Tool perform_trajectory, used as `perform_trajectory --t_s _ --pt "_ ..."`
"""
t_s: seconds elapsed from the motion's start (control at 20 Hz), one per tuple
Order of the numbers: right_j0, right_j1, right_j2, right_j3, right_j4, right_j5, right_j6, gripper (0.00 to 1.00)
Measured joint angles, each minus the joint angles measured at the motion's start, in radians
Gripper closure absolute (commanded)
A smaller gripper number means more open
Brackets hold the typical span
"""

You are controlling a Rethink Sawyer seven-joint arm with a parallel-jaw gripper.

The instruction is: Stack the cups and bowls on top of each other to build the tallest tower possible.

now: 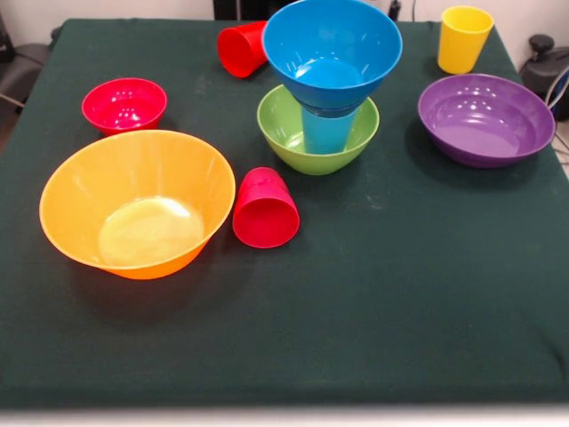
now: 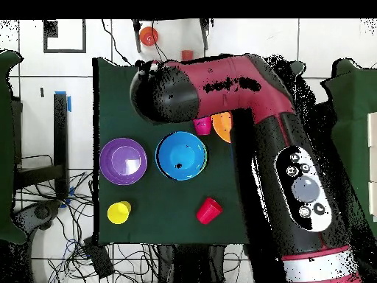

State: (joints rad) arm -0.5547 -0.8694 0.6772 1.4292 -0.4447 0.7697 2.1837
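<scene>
Dark green cloth covers the table [image 1: 427, 311], and from overhead we see white floor tiles around it, strewn with black cables. The arm [image 2: 243, 110] reaches across the table in that view and hides its far part; we cannot find the gripper in either view, so we cannot say how its jaws stand.

Near the table's middle we see the tower [image 1: 324, 89]: the green bowl [image 1: 284, 133] sits mouth up, the light blue cup [image 1: 326, 132] stands in it, and the blue bowl [image 1: 331, 44] rests on the cup, mouth up.

One red cup [image 1: 265, 210] lies on its side just beside the orange-yellow bowl [image 1: 133, 200], its mouth toward the front camera. Another red cup [image 1: 242, 49] lies tipped behind the tower. The yellow cup [image 1: 464, 38] stands upright near the purple bowl [image 1: 485, 118]. The small red bowl [image 1: 124, 104] sits mouth up.

We can read no writing.
</scene>
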Motion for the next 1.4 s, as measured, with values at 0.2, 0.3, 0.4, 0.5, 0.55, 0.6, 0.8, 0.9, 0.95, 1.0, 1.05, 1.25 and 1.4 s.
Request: perform_trajectory --t_s 0.2,0.3,0.4,0.5,0.55,0.6,0.8,0.9,0.95,1.0,1.05,1.25,1.4 --pt "-0.008 0.024 -0.005 0.0 0.0 -0.001 0.0 0.0" --pt "-0.006 0.035 -0.006 0.0 -0.001 -0.003 0.0 0.0" --pt "-0.003 0.046 -0.008 -0.002 -0.002 -0.011 0.0 0.0" --pt "0.002 0.057 -0.011 -0.005 -0.003 -0.021 0.0 0.0" --pt "0.004 0.061 -0.013 -0.006 -0.004 -0.027 0.0 0.0" --pt "0.008 0.071 -0.016 -0.009 -0.008 -0.039 0.0 0.0" --pt "0.028 0.096 -0.035 -0.016 -0.02 -0.064 0.0 0.0" --pt "0.035 0.104 -0.044 -0.017 -0.021 -0.069 0.0 0.0" --pt "0.037 0.106 -0.048 -0.018 -0.022 -0.071 0.0 0.0" --pt "0.044 0.112 -0.056 -0.018 -0.023 -0.071 0.0 0.0" --pt "0.047 0.113 -0.058 -0.018 -0.022 -0.071 0.0 0.0" --pt "0.055 0.1 -0.062 -0.015 -0.012 -0.071 0.0 0.0" --pt "0.055 0.053 -0.062 -0.007 0.027 -0.062 0.0 0.0"
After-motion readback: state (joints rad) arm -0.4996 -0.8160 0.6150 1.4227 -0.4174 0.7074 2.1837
